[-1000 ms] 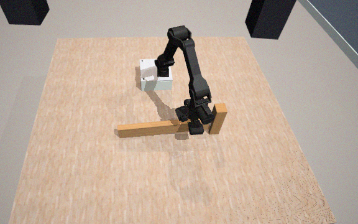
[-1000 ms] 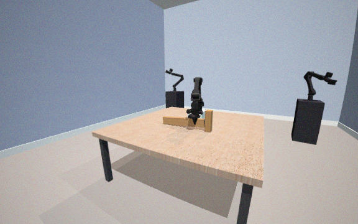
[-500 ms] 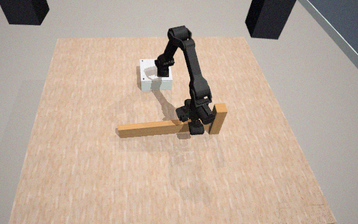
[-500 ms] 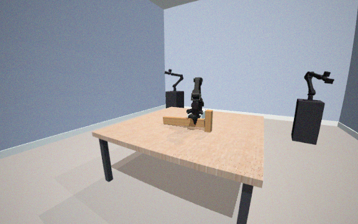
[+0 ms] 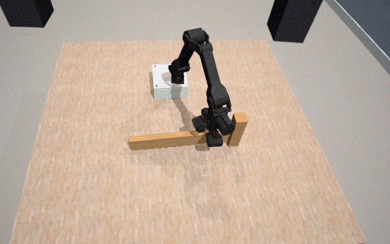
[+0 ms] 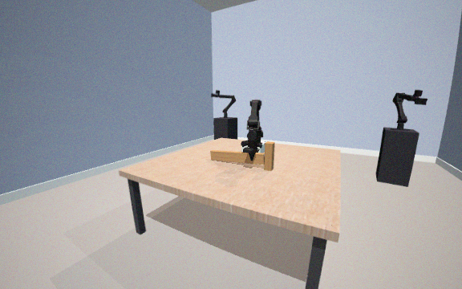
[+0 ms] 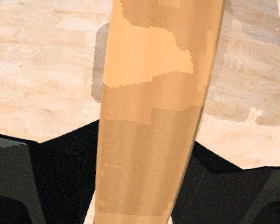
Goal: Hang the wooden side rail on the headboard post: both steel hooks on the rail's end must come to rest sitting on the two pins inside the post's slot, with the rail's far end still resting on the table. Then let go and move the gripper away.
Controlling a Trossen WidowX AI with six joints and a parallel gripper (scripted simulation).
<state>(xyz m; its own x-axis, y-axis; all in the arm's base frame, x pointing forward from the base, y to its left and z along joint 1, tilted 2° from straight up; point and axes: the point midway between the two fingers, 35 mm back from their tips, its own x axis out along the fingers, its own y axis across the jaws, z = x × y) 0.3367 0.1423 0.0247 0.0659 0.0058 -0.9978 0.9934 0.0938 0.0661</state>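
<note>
The wooden side rail [image 5: 168, 140] [image 6: 227, 156] [image 7: 146, 100] runs left to right. Its far left end is low, at or just above the table; contact is too small to tell. The wooden headboard post [image 5: 238, 130] [image 6: 269, 156] stands upright at the rail's right end. My gripper [image 5: 212, 136] [image 6: 252, 156] [image 7: 136, 127] is shut on the rail near its post end, with one finger on each side. The rail's right end is close to or against the post. The steel hooks, the slot and its pins are hidden by the gripper and the post.
The arm's white base box [image 5: 170, 93] stands on the table [image 5: 97, 203] [image 6: 287, 189] behind the rail. Two black pedestals [image 5: 293, 20] [image 6: 397, 156] with other arms stand on the floor beyond the table.
</note>
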